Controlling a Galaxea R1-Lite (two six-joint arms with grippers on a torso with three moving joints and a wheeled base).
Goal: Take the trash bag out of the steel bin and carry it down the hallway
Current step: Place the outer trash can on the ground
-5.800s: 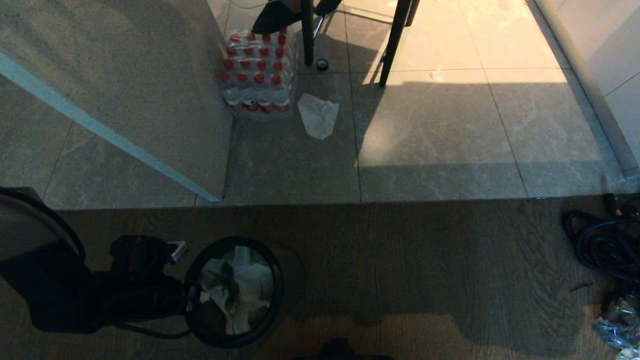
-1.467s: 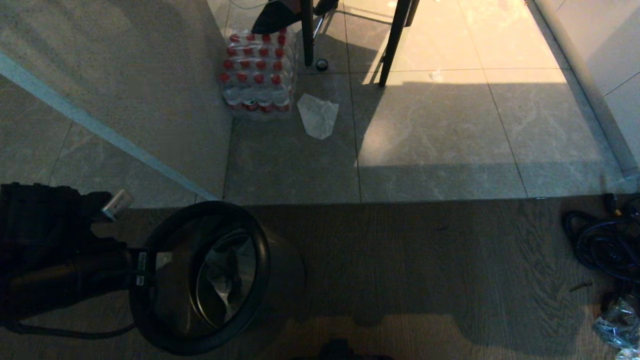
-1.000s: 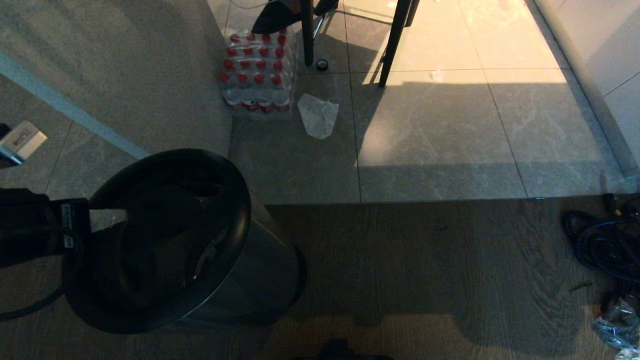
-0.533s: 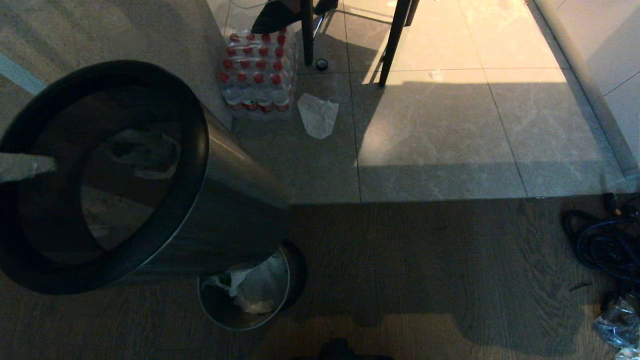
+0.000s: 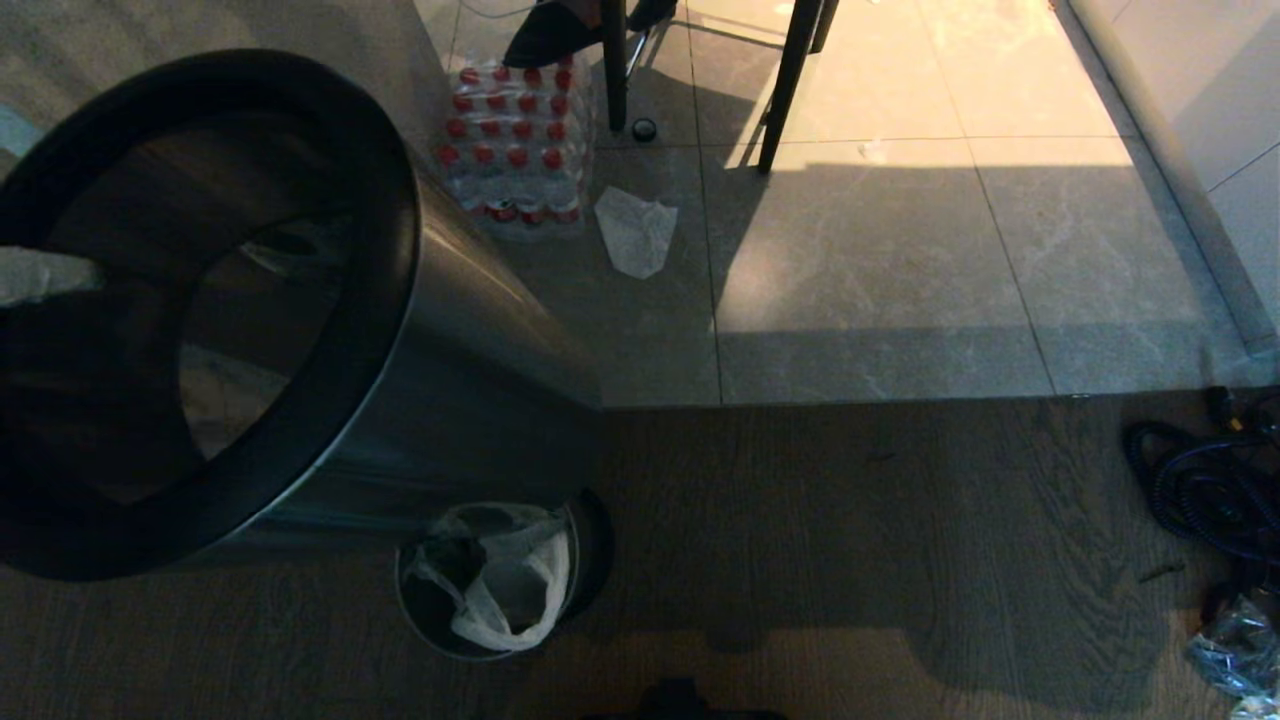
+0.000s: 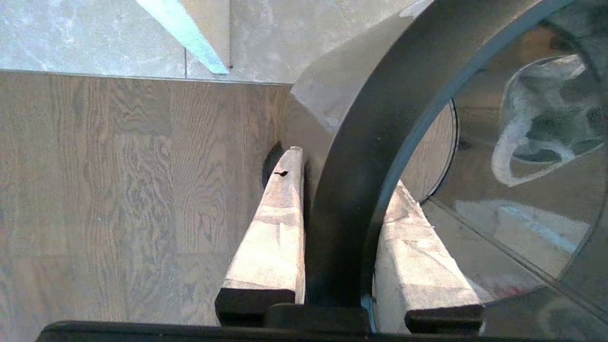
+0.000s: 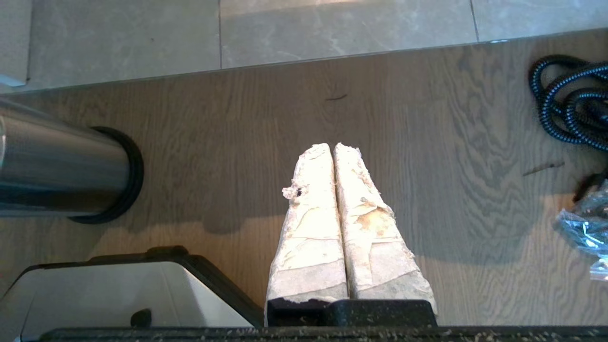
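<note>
The steel bin point(image 5: 402, 600), a small bucket with a silvery rim, stands on the wood floor near my base. The white trash bag point(image 5: 515, 590) lies crumpled inside it, handles loose. My left gripper point(image 6: 346, 171) is shut on the black rim point(image 6: 380, 118) of the bin's large steel outer shell point(image 5: 470, 330). It holds the shell raised and tilted above the floor at the left. One taped finger point(image 5: 40, 275) shows inside the shell in the head view. My right gripper point(image 7: 332, 148) hangs shut and empty over the wood floor.
A pack of red-capped bottles point(image 5: 515, 150) and a flat white wrapper scrap point(image 5: 637, 230) lie on the tiles ahead, beside dark furniture legs point(image 5: 790, 80). A coiled black hose point(image 5: 1200, 490) and crinkled plastic point(image 5: 1240, 650) sit at the right. A partition wall stands at the left.
The left gripper has lifted the outer shell by its rim, up and to the left. That uncovered the steel bin with the bag, which stayed on the floor. The right arm kept still.
</note>
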